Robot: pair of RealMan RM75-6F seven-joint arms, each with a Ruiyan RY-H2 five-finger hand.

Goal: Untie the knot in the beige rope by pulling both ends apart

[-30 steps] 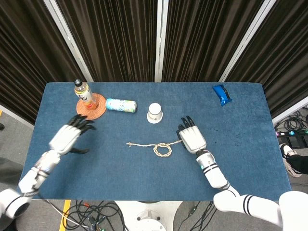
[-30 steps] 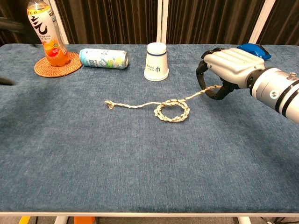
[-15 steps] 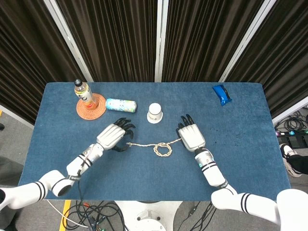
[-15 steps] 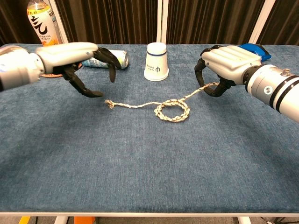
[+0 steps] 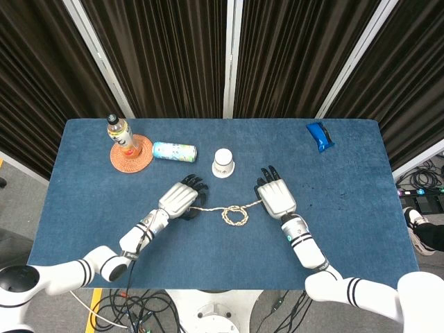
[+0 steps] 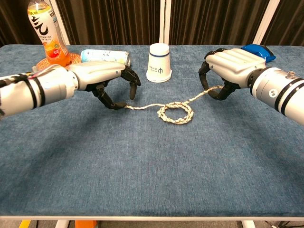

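Left hand (image 6: pixel 102 76) newly arrived, fingers curling around beige rope (image 6: pixel 176 112) end; right hand (image 6: pixel 231 66) already clenching other end, ready for pulling.

The left hand (image 6: pixel 102 76) is now over the left end of the beige rope (image 6: pixel 164 107), having swept in from the table's left edge near the coaster, and its curled fingertips (image 6: pixel 118 105) sit at that end. The right hand (image 6: pixel 230 66) has shifted only slightly at the other end.
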